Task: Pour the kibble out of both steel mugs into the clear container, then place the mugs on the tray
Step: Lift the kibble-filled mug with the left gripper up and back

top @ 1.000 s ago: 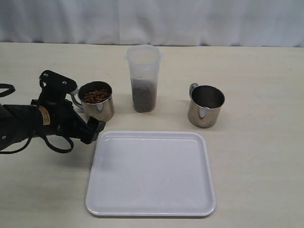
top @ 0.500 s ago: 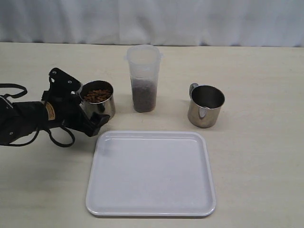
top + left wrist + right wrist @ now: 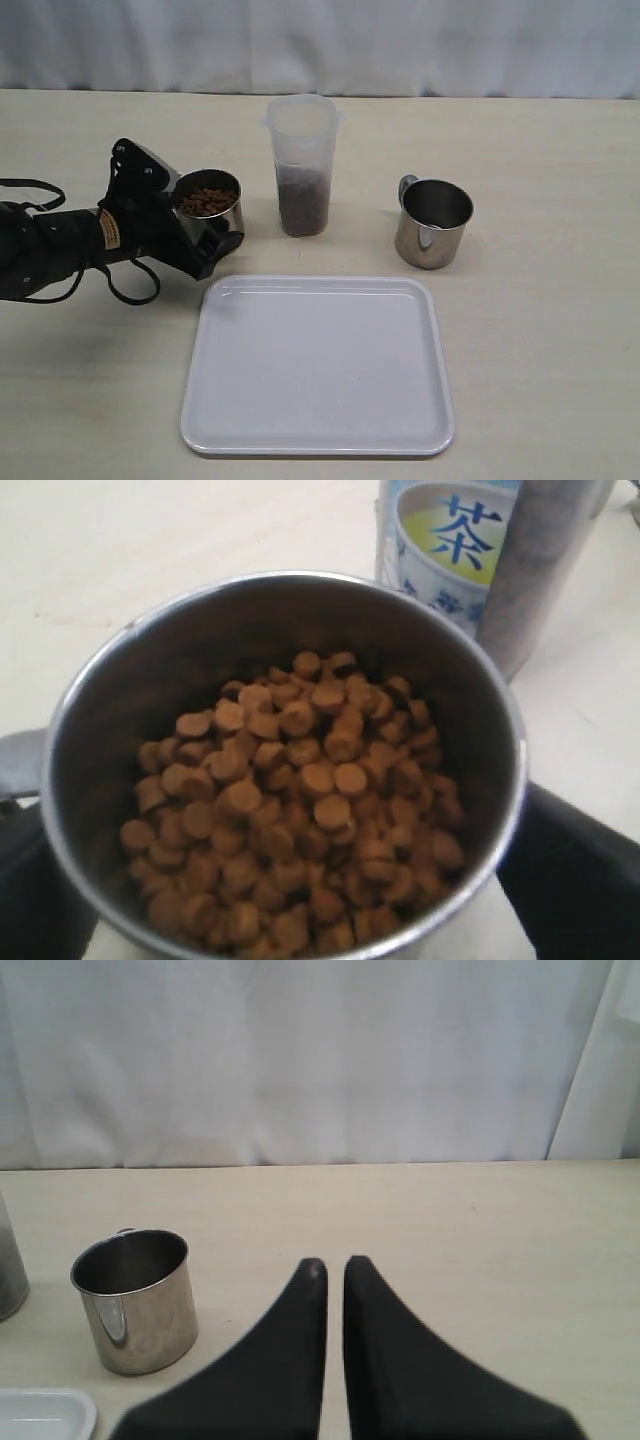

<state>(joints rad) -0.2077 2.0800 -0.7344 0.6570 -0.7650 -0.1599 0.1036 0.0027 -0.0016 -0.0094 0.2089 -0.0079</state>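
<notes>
A steel mug (image 3: 210, 212) full of brown kibble (image 3: 207, 201) stands left of the clear container (image 3: 302, 165), which holds kibble (image 3: 302, 208) in its lower part. My left gripper (image 3: 190, 212) is part open around this mug, one finger on each side. In the left wrist view the mug (image 3: 130, 670) and its kibble (image 3: 290, 800) fill the picture between the fingers (image 3: 570, 870). The other steel mug (image 3: 433, 222) stands empty to the right, also seen in the right wrist view (image 3: 135, 1300). My right gripper (image 3: 333, 1265) is shut on nothing, off to that mug's side.
The white tray (image 3: 320, 440) lies bare in front of the mugs and container, its far left corner close to my left gripper's lower finger. A printed tea label (image 3: 450, 540) shows on the container. A white curtain (image 3: 320, 40) backs the table.
My left gripper has slid to the right around the full mug. The mug has shifted a little toward the container. Nothing else has moved.
</notes>
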